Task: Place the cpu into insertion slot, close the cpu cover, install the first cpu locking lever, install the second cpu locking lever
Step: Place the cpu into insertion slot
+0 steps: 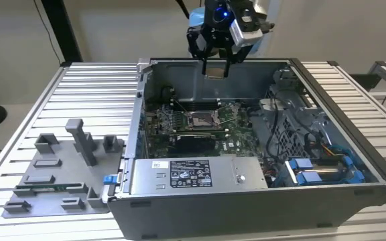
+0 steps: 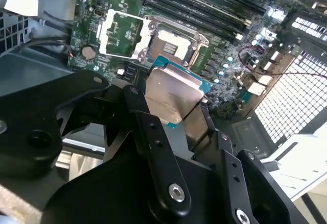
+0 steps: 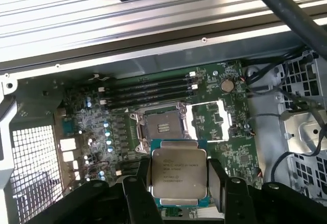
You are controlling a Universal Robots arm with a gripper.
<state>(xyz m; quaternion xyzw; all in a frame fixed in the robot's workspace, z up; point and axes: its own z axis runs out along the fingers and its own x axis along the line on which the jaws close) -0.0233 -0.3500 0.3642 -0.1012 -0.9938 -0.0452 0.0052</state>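
My gripper hangs above the open computer case, over the board inside, shut on the cpu. In both wrist views the cpu is a silvery square chip pinched at its edges between the black fingers. Below it on the green board lies the insertion slot, uncovered, with a dark centre and metal rim. The cpu cover is flipped open, lying beside the slot. The chip is well clear of the board.
Long black memory slots run beside the socket. A silver power supply fills the case's near side, with cables and blue drive parts at the exterior view's right. A grey fixture tray sits outside the case on the exterior view's left.
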